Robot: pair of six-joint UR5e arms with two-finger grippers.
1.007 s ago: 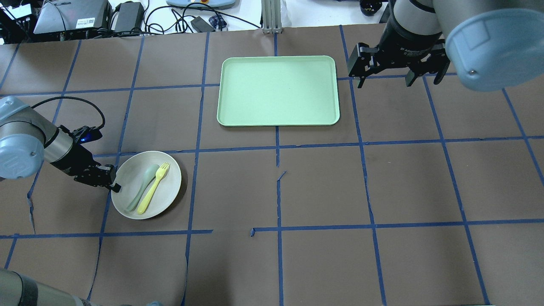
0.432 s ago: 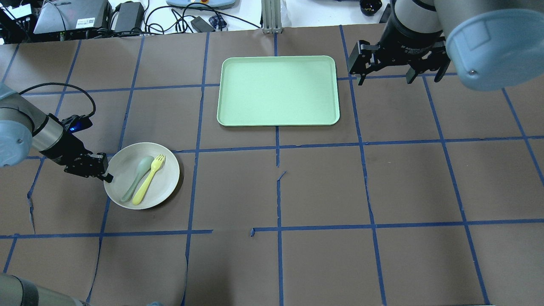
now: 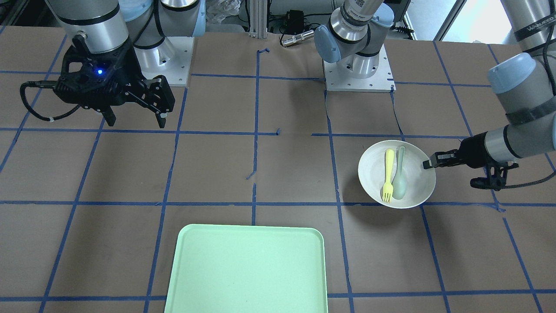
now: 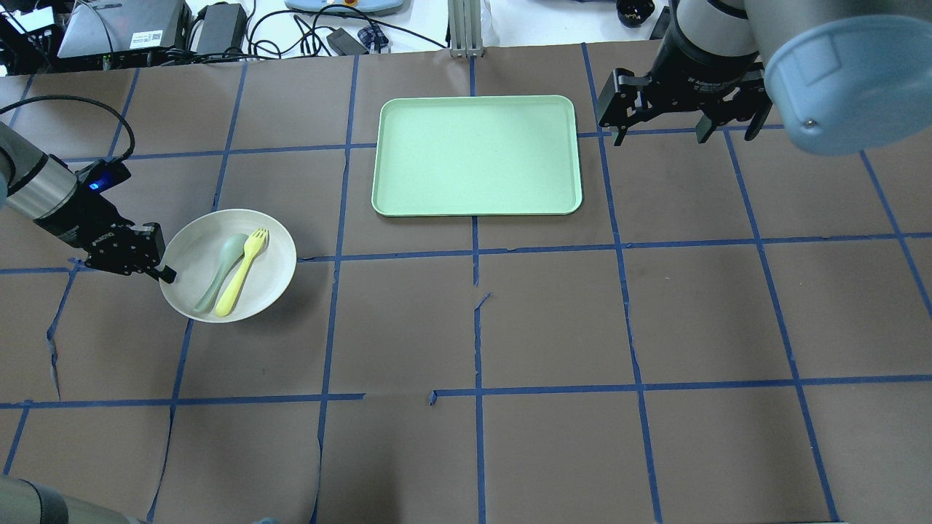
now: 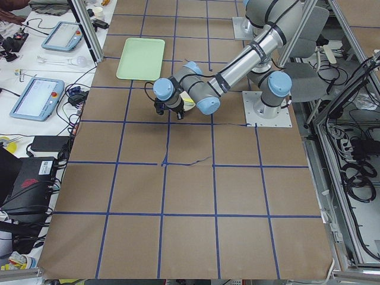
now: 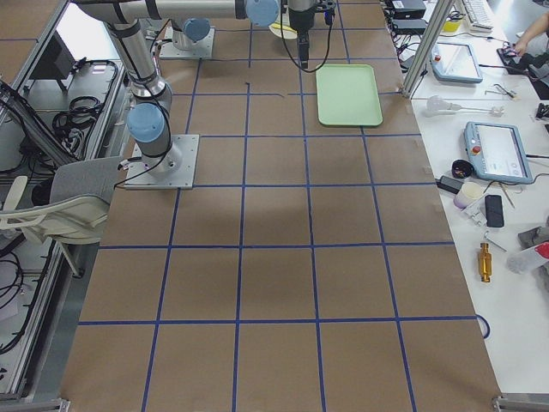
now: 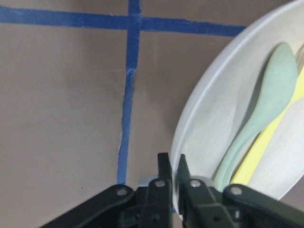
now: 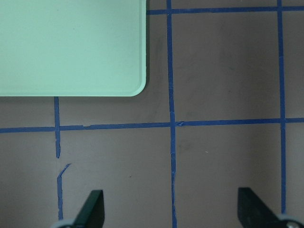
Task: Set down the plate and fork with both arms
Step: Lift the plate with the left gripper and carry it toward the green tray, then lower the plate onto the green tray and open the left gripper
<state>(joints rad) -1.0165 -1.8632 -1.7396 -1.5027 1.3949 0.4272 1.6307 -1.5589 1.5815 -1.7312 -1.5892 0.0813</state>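
1. The left hand [image 4: 167, 275] is clamped on the near-left edge of the round off-white shallow plate [image 4: 275, 256]. Its left wrist-mounted camera shows the two black fingers [image 7: 164, 166] nearly together, with the plate's rim pinched between them.
2. The plate is held over the left part of the brown, blue-taped counter [image 4: 553, 320], well apart from the rectangular mint-green tray [image 4: 477, 156]. A shadow falls along its right side. Its base is off the counter.
3. On the plate lies the small pale-yellow plastic fork [image 4: 239, 275], tines pointing toward the far side. Just beside it, on the left hand's side, is the pale grey-green spoon [image 4: 231, 251]. Whether the two handles touch cannot be told.
4. From the wrist camera the fork [image 7: 256, 161] is only a yellow strip, half hidden behind the spoon and cut off by the picture's edge.
5. The right hand [image 4: 662, 135] hangs over bare counter just right of the tray's far corner. Its fingers are spread wide and grip nothing.
6. From overhead, the right arm's big light-blue joint cap blocks the corner behind that hand, and the wrist runs off the top edge.
7. In the exterior left view the near arm covers almost all of the plate. In the exterior right view it is too small to make out.
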